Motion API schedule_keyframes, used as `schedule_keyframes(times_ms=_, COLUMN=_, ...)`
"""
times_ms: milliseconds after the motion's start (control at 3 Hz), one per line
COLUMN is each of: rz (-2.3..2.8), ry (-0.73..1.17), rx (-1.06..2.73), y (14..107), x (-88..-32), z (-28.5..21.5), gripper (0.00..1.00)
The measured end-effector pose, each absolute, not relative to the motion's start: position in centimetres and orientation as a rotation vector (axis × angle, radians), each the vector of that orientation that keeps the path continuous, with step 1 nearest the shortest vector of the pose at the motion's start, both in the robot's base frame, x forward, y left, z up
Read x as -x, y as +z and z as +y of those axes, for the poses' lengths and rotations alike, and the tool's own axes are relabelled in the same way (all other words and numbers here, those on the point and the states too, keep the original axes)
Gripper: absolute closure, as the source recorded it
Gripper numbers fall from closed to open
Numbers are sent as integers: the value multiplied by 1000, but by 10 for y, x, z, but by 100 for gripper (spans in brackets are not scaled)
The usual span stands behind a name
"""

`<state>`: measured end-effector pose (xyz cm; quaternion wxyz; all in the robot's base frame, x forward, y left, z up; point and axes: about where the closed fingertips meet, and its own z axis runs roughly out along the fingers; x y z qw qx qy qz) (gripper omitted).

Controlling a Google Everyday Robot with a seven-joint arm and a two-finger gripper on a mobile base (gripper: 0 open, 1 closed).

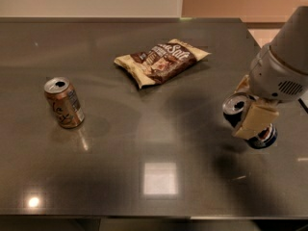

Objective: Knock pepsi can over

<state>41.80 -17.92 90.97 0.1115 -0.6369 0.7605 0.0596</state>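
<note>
At the right of the desk [144, 143], the gripper [249, 110] clasps the pepsi can [235, 105] between its two beige fingers. The can leans, its long axis running from the silver top at upper left to the base at lower right. The near finger hides most of its body, and whether the base touches the desk is unclear. A gold-brown can [64, 102] and a snack bag [161, 61] sit well apart.

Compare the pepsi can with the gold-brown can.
The pepsi can is dark blue; the gold-brown can is tan. The pepsi can tilts, clamped in the gripper at the right; the gold-brown can stands upright and free on the table at the left. Both have silver tops.
</note>
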Motion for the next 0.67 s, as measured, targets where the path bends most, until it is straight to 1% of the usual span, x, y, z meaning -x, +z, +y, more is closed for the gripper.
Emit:
schedule_keyframes(times_ms=333, rz=2327, ry=39, rx=1960, y=892, x=-431, z=-196, gripper=100)
schedule_keyframes(times_ms=667, rz=2371, ry=-74, rx=2018, y=880, x=-441, z=-202, gripper=84)
